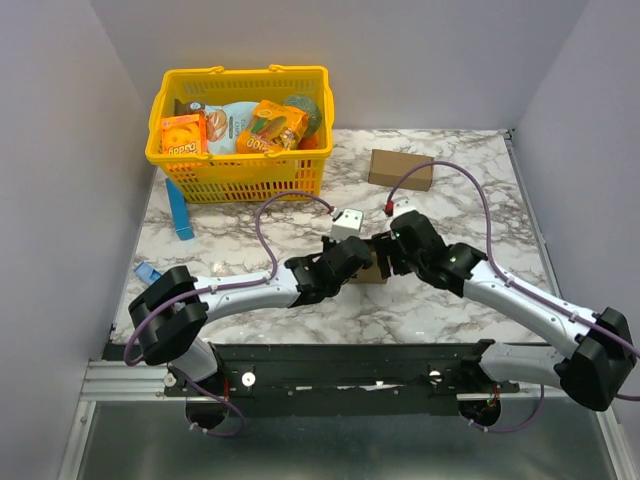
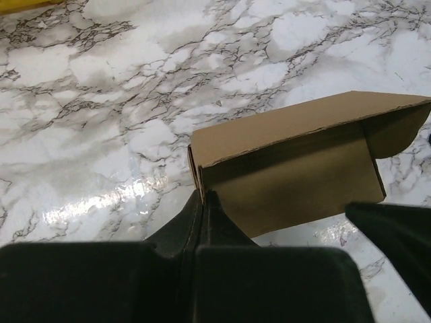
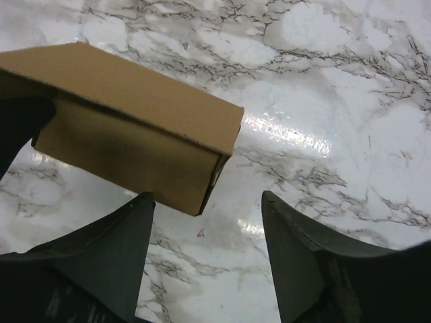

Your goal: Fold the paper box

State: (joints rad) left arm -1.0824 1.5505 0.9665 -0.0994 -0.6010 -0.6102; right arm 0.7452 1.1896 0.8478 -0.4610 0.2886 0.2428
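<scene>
Paper box [image 2: 289,171] — one | longer brown carton [image 1: 400,169] — one | basket [image 1: 245,172] — one

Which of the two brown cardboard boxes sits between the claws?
The small paper box at mid-table. The longer brown carton lies alone farther back, right of the yellow basket.

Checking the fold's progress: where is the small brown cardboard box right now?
The small brown cardboard box is mid-table in the top view, between the left gripper and right gripper.
</scene>
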